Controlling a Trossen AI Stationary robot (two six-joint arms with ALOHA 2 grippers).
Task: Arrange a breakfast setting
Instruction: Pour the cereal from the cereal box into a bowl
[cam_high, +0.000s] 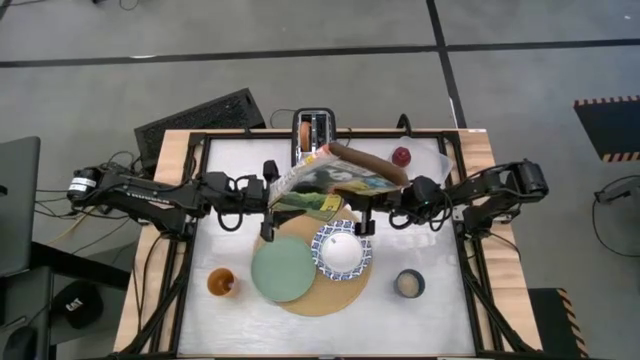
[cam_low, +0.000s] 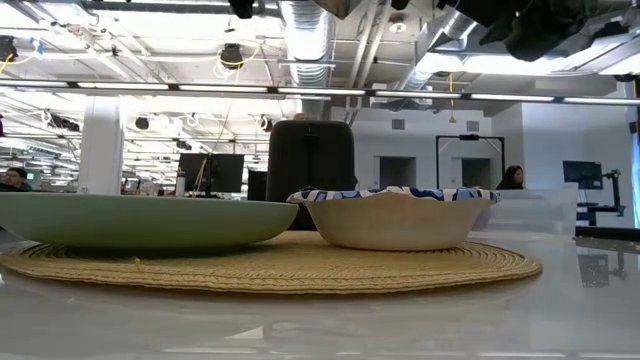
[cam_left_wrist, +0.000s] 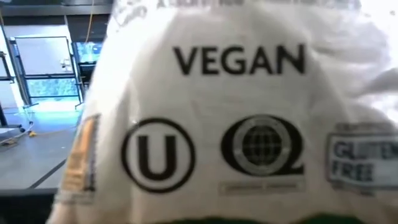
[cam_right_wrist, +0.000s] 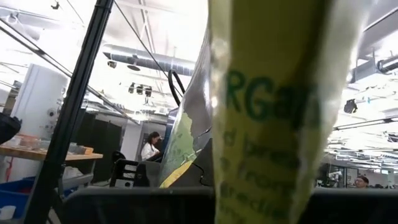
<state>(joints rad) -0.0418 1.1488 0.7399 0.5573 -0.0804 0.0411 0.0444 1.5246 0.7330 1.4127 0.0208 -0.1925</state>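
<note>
Hands (cam_high: 275, 200) above white table (cam_high: 440, 320)

A round tan woven mat (cam_high: 322, 296) lies near the table's front edge, around its middle. On the mat's left part rests a pale green plate (cam_high: 281, 270), flat and bare. Just beside it, on the mat's right part, stands a blue-and-white patterned bowl (cam_high: 342, 250), upright, with a wavy rim and a white inside. An orange-drink glass (cam_high: 221, 283) stands upright toward the front left corner. A dark mug (cam_high: 409, 285) stands toward the front right corner. A red apple (cam_high: 401, 156) sits near the back right corner.
</note>
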